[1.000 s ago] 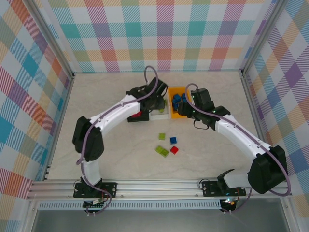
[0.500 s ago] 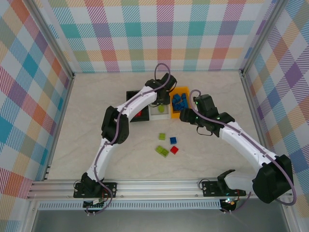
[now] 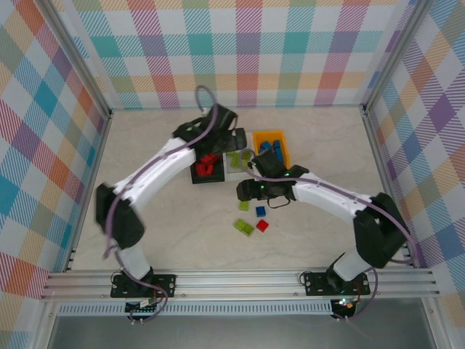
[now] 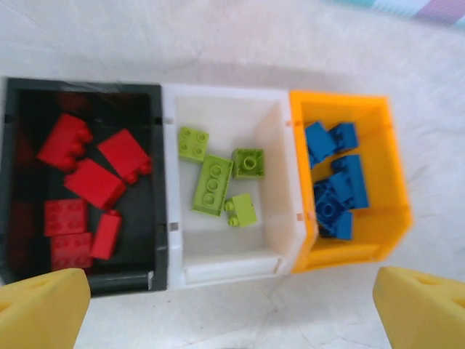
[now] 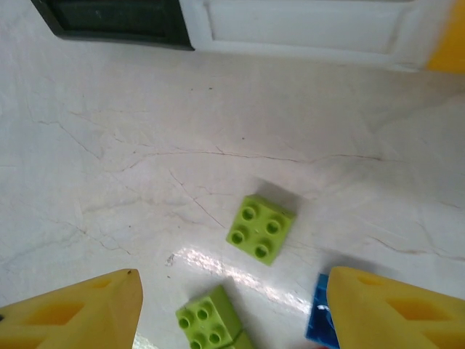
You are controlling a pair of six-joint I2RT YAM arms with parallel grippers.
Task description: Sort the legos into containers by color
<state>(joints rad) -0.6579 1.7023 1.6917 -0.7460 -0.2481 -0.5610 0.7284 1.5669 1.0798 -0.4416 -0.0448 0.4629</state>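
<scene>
Now the left arm has drawn back above the row of bins, and the left gripper (image 4: 232, 311) has sprung wide open and empty. Its lime brick has probably landed in the white bin (image 4: 283, 145), where four lime pieces lie. The right gripper (image 5: 232, 302), spread and empty, has swung from the orange bin (image 4: 338, 100) to the loose legos, and hangs over a square lime brick (image 5: 261, 228) on the table. A blue brick (image 5: 317, 323) is cut off by one finger. Blur makes the red bricks in the black bin (image 4: 161, 182) hard to count.
</scene>
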